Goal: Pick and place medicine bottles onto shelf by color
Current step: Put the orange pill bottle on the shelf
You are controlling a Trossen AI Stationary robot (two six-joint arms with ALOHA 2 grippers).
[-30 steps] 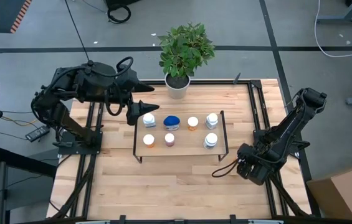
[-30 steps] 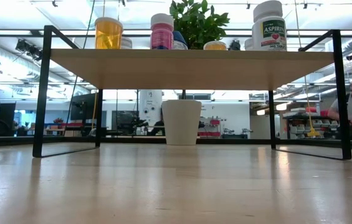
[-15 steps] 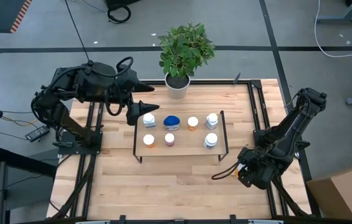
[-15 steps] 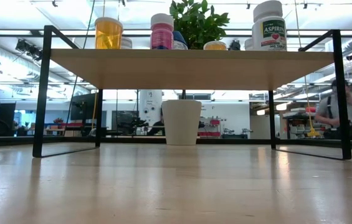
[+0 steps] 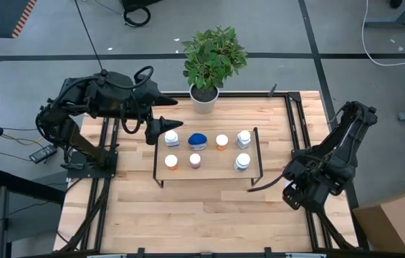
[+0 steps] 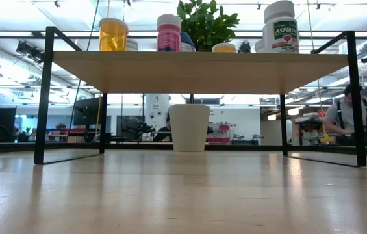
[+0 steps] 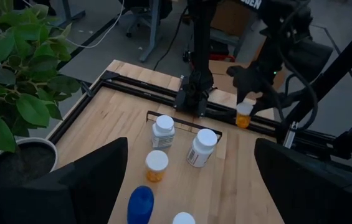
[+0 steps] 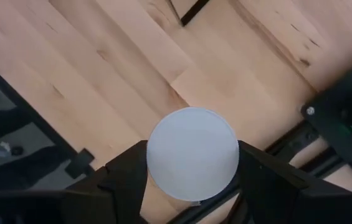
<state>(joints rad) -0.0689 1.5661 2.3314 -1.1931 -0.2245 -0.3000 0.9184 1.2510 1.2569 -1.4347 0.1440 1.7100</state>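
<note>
The light-wood shelf (image 5: pixel 213 170) with black rails stands mid-table, and several bottles stand upright on it, among them a blue oval one (image 5: pixel 198 139) and a white-capped one at its far left corner (image 5: pixel 171 138). My left gripper (image 5: pixel 180 113) is open and empty, tilted downward, high above that corner bottle. My right gripper (image 5: pixel 299 188) is at the table's right edge, shut on a small orange bottle with a white cap (image 8: pixel 192 154). This bottle also shows in the left wrist view (image 7: pixel 244 116). The arm hides it in the high view. My right gripper pinches the orange bottle between its two fingers (image 8: pixel 129 177) at the cap end (image 8: pixel 157 171), one finger on each side. The fingers come from above, pointing down. The bottle hangs upright below them (image 7: pixel 244 119), seemingly clear of the table.
A plant in a white pot (image 5: pixel 203 100) stands at the table's far edge behind the shelf. Black frame rails (image 5: pixel 292 122) run along the table's sides. Bare wood (image 5: pixel 202 215) lies in front of the shelf. A person (image 6: pixel 349 114) is in the room beyond.
My right gripper, still shut on the orange bottle, has shifted a little toward the table's right edge, and its arm has turned. The left arm and the bottles on the shelf have stayed still.
</note>
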